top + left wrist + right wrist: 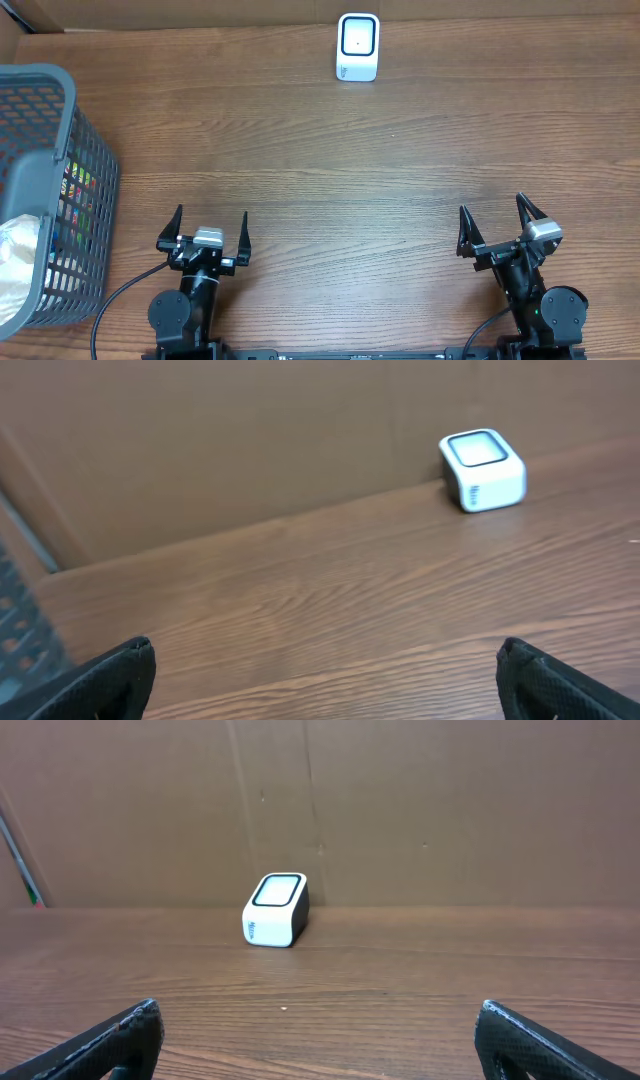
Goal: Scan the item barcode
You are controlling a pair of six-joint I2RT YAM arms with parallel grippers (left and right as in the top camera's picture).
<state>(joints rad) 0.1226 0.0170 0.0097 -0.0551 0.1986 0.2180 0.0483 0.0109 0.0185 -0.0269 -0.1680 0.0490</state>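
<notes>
Both left claw and right claw sat spread, empty; bag in the basket looked light, crinkly; I'd pinch a fold.

We record a brown wood-grain table running the full width of the scene, closed along its far edge by a plain brown cardboard wall creased vertically near its middle, all under soft, even light that leaves a faint sheen on the wood.
</notes>
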